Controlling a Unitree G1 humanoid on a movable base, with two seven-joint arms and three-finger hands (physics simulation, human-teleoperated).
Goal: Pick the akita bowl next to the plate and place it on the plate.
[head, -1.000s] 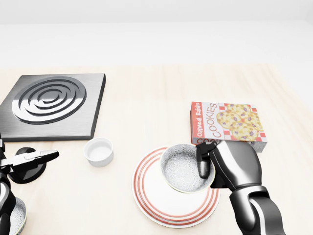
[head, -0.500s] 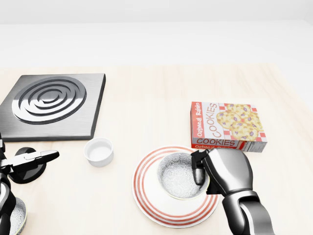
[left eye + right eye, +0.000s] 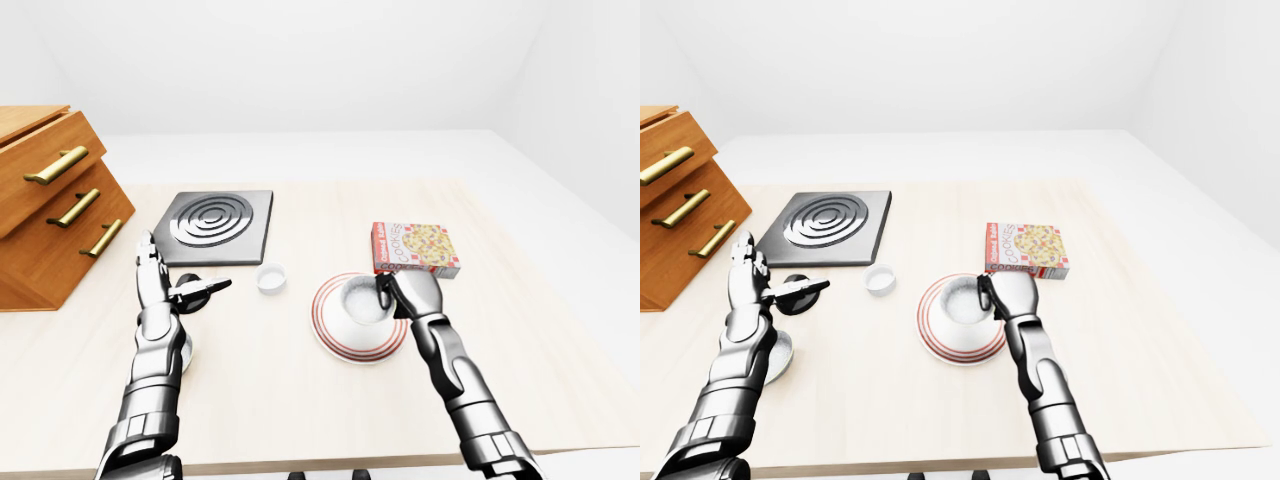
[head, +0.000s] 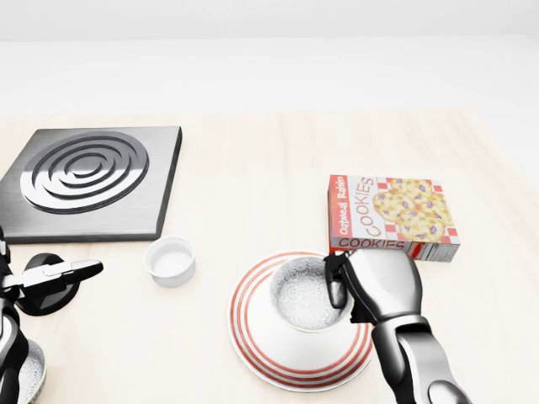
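akita bowl point(image 4: 301, 296) over the red-striped plate point(image 4: 253, 341), right hand point(image 4: 376, 288) clamped on its rim — left hand point(image 3: 158, 283) raised, fingers apart, cookie box point(image 4: 393, 215) nearby

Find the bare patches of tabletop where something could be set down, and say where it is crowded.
Free: in the head view, the table between the burner and the cookie box. Crowded: the striped plate, where the right hand grips the bowl.

Table point(image 3: 300, 400) viewed downward from three head cameras.
The plate point(image 4: 278, 360) is framed closely in the head view, more widely in both eye views.
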